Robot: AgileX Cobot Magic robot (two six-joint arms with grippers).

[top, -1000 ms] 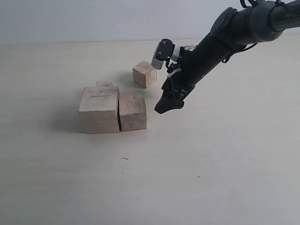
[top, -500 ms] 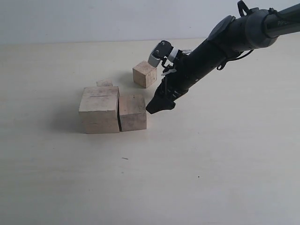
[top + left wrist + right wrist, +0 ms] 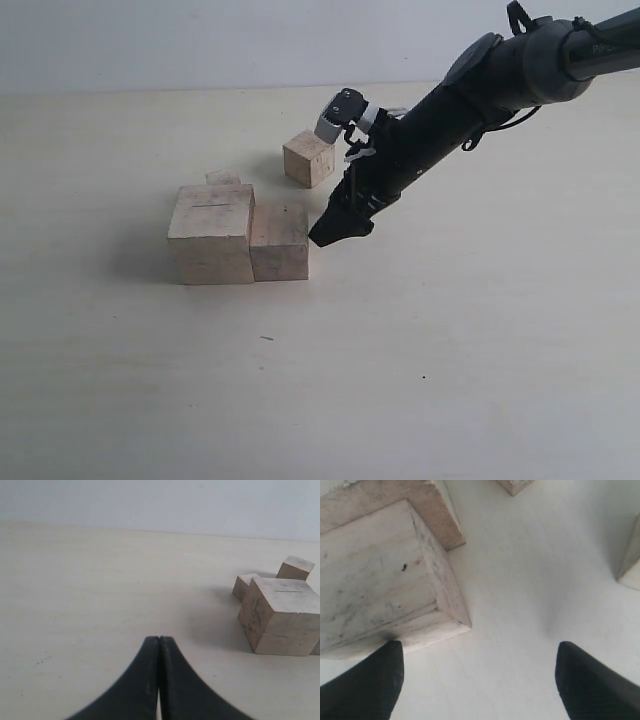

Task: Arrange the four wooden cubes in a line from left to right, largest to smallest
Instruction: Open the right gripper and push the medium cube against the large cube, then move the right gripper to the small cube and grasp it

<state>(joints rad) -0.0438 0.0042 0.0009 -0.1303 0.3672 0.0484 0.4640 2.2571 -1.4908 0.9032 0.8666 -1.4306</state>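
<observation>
In the exterior view the largest cube [image 3: 210, 235], with a thin slit on top, stands left of centre. The second cube [image 3: 279, 242] sits flush against its right side. The third cube [image 3: 308, 158] stands apart behind them, and the smallest cube [image 3: 223, 178] peeks out behind the largest. My right gripper [image 3: 340, 228] is low at the second cube's right side and open [image 3: 477, 680], with one fingertip [image 3: 370, 680] at that cube [image 3: 375, 580]. My left gripper [image 3: 159, 639] is shut on nothing, well away from the largest cube [image 3: 282, 615].
The pale tabletop [image 3: 450, 350] extends in front of and to the right of the cubes. The right arm [image 3: 480, 85] slants down from the upper right, over the table beside the third cube. A pale wall [image 3: 200, 40] stands behind.
My right gripper moved left against the second cube. That cube slid slightly left and now sits flush with the largest, closing the dark gap.
</observation>
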